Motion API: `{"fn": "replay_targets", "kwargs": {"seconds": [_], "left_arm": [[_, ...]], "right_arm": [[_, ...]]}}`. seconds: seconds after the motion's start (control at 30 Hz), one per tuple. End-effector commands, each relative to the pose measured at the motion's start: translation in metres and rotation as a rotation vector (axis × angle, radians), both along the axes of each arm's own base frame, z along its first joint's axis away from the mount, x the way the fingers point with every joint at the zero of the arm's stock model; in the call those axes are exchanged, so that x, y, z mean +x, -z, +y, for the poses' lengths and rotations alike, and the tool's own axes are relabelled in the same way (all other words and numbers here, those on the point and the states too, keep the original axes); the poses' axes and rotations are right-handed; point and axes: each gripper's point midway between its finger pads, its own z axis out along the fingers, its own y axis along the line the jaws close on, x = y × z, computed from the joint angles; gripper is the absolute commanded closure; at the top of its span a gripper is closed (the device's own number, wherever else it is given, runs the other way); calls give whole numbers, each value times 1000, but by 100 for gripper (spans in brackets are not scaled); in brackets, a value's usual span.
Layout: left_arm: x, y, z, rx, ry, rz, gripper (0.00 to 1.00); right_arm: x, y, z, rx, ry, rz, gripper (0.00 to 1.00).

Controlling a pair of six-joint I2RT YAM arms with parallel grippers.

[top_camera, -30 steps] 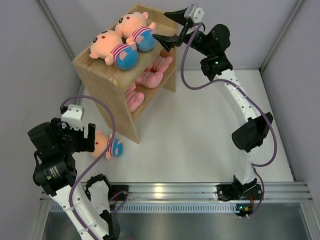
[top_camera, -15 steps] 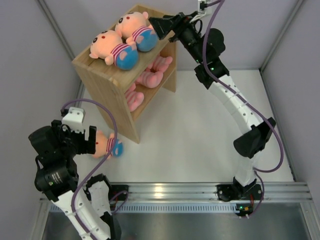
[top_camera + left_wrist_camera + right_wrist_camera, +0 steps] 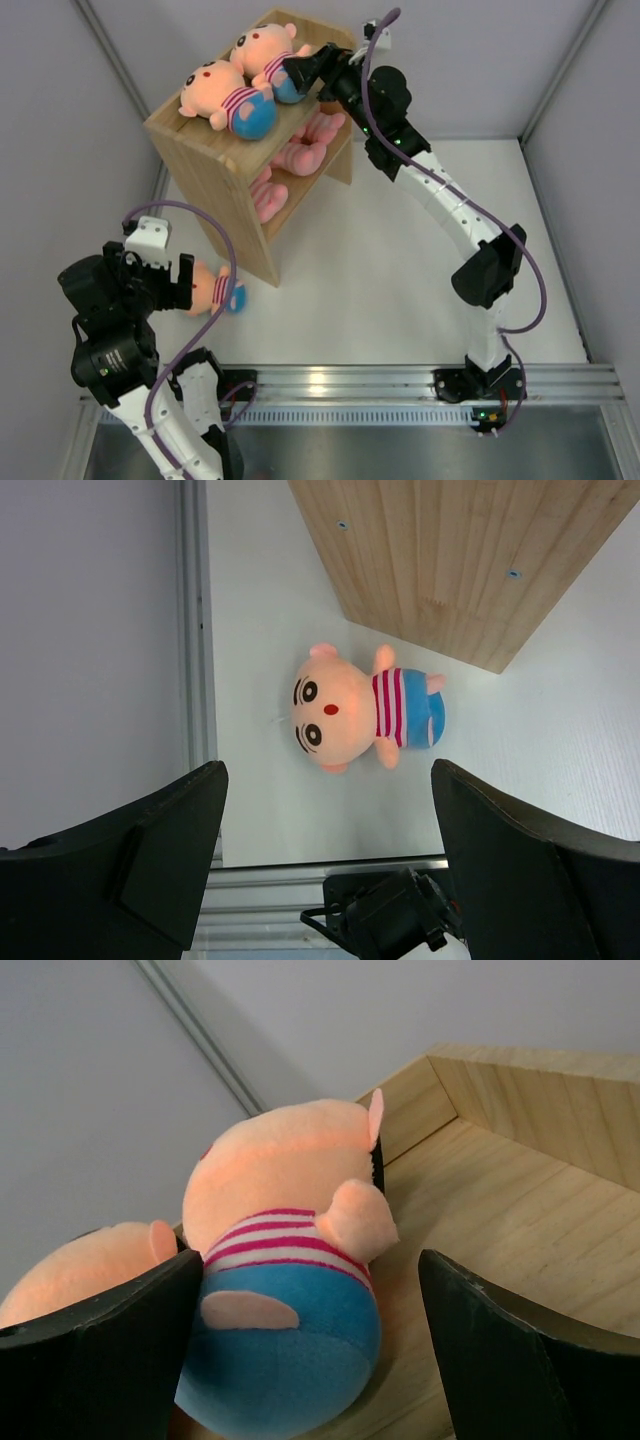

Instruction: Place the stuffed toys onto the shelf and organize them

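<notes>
Left gripper [image 3: 330, 785] has its jaws wide apart and holds nothing. It hangs over a peach floor toy [image 3: 360, 710] lying face-up on the white table [image 3: 380, 270], just beside the shelf [image 3: 215, 165] side panel. Grey walls [image 3: 60, 120] close in the table. The left arm is folded tight near its base. Front top toy [image 3: 225, 95] and rear top toy [image 3: 268, 55] lie on the shelf top, with pink toys [image 3: 305, 145] on the boards below. Right gripper [image 3: 308, 1270] is spread wide around the rear top toy's blue shorts, not clamped; contact unclear. The right arm is stretched far out to the shelf top.
</notes>
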Motion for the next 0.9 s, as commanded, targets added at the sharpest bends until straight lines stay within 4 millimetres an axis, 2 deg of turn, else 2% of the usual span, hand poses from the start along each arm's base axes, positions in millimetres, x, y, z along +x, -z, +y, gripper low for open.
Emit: {"fn": "replay_targets", "kwargs": {"seconds": [0.0,0.1,0.13,0.27,0.3,0.33,0.43,0.57,0.7,0.87], "left_arm": [[1,-6,0,24,9,-24,11],[1,-5,2,27,4,-19,11],[0,-5,2,28,2,-21,11],[1,-6,1,28,6,-23,11],[1,-6,1,27,8,-23,11],[0,-7,1,27,8,-27,11],[0,-6,1,31,7,-24,11],[0,-4,2,31,5,-20,11],[0,-4,1,25,9,-20,11],[0,-6,1,28,6,-24,11]], "right_arm": [[-10,-16,11,26,-52,-31,13],[-13,-14,16,15,-67,-24,29],[-14,-15,17,20,-75,-21,39],[-26,-17,21,27,-127,-25,57],[-28,-10,24,23,-144,-12,62],[-33,-15,22,34,-153,-18,71],[-41,-19,24,19,-195,-32,83],[-53,-21,32,-7,-307,-17,90],[-68,-23,39,-6,-408,1,91],[-66,-20,42,-7,-415,1,91]]}}
